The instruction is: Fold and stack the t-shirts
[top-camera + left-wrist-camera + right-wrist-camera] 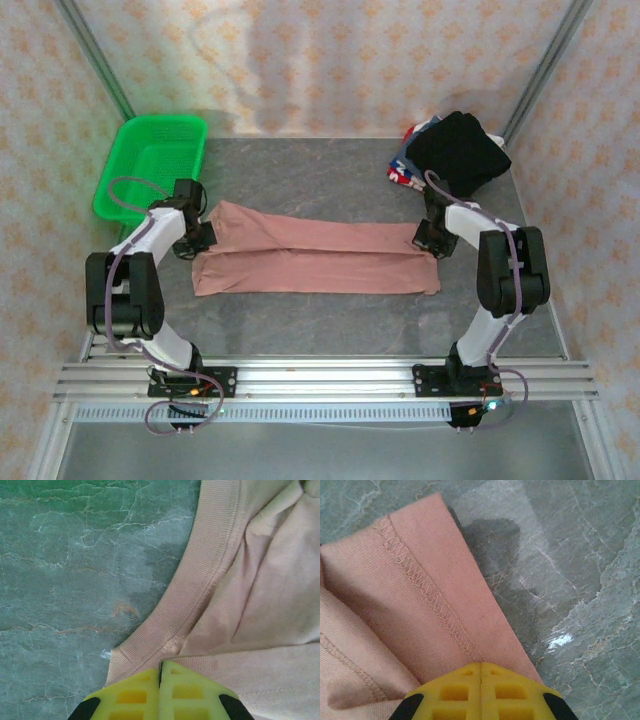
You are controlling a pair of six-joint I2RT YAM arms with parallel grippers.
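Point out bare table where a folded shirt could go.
Bare grey marbled table lies between the green plastic mesh basket and the black shirt pile, beyond the long dusty-pink cloth t-shirt; also between that shirt and the aluminium rail. Crowded: far right corner.

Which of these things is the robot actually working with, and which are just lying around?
Part of the job: long-folded dusty-pink cloth t-shirt; crumpled black cloth t-shirt; red, white and navy printed shirts beneath it.
Just lying about: green plastic mesh basket, far left corner.
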